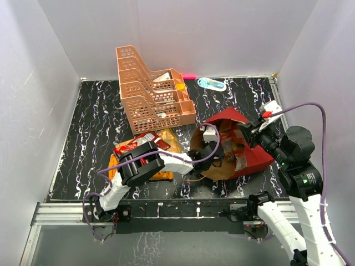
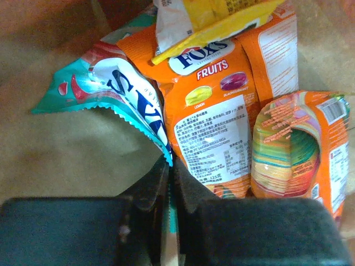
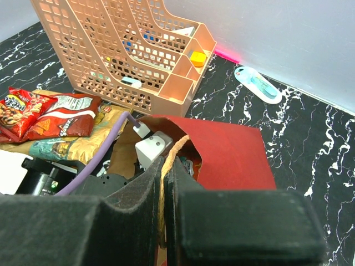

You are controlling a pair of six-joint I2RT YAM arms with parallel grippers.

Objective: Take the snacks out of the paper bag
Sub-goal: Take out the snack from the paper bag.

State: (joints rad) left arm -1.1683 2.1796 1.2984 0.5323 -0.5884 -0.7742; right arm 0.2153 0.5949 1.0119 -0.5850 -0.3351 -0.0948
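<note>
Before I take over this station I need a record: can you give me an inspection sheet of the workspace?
Surface: black marbled table.
Job's things: red paper bag lying on its side; orange packets and teal packet inside; red packets and gold bag out by the rack.
Clutter: peach rack, flat light-blue pack.
Grippers: left gripper shut on the teal packet's edge; right gripper shut on the bag's twine handle.
Cables: purple cables loop off both arms.
Surroundings: white walls.
</note>
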